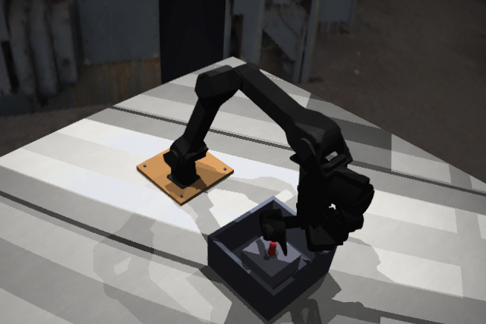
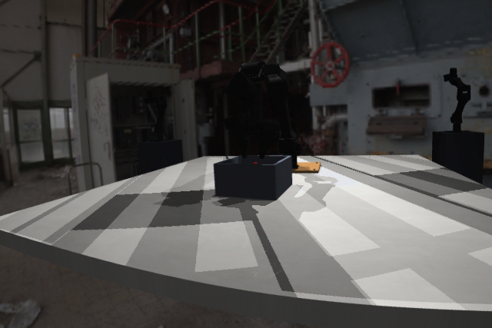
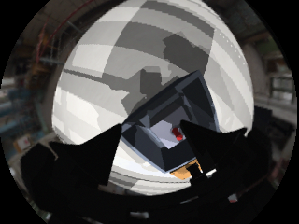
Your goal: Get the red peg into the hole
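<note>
The red peg (image 1: 272,249) (image 2: 254,163) (image 3: 177,133) stands nearly upright in the hole of the grey plate (image 1: 270,268) (image 3: 161,133) inside the dark open box (image 1: 237,279) (image 2: 244,179). Its upper part sticks up above the plate; how deep its lower end sits cannot be told. My gripper (image 2: 253,157) (image 3: 151,124) is wide open with nothing between its fingers. It is tilted and hangs over the box, off to one side of the peg. One fingertip shows close beside the peg in the top view; the other finger is hard to make out there.
The box walls stand around the plate and peg, close below the fingers. The arm's orange base plate (image 1: 213,173) (image 2: 307,167) (image 3: 182,174) lies behind the box. A dark pedestal (image 1: 192,26) stands beyond the table.
</note>
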